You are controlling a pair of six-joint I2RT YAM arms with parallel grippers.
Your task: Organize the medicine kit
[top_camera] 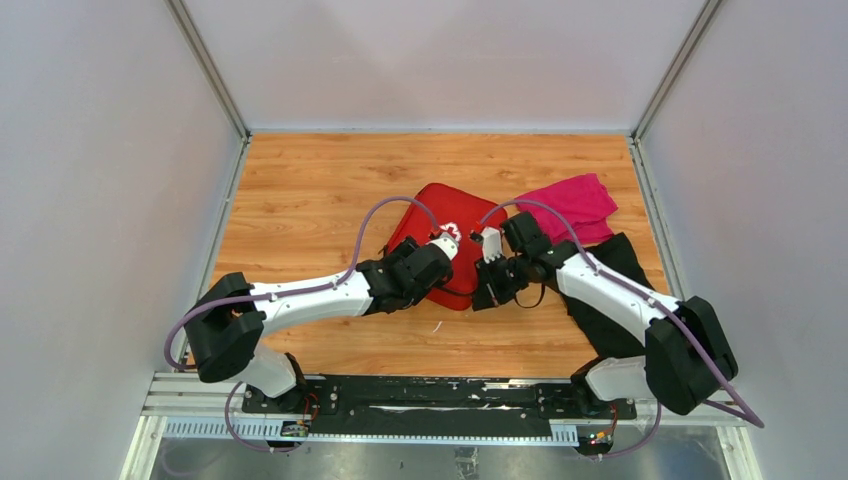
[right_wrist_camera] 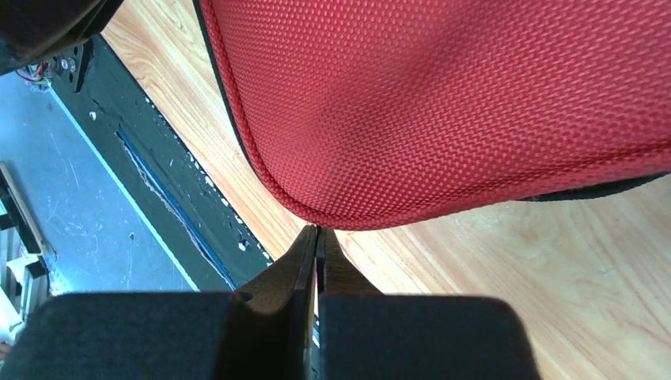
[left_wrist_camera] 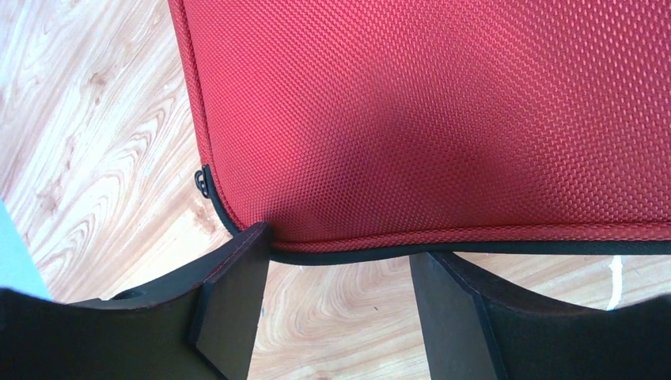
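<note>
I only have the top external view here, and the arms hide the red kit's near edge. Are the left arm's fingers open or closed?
Observer: Open. The left arm's fingers stand apart at the medicine kit's black-piped edge, gripping nothing.
Operator: And the right?
Observer: The right arm's fingers are pressed shut, tips at the kit's rounded edge.
Operator: Any zip pull showing?
Observer: A small black loop, possibly the pull, sits on the kit's corner seam, apart from the left fingers.
</note>
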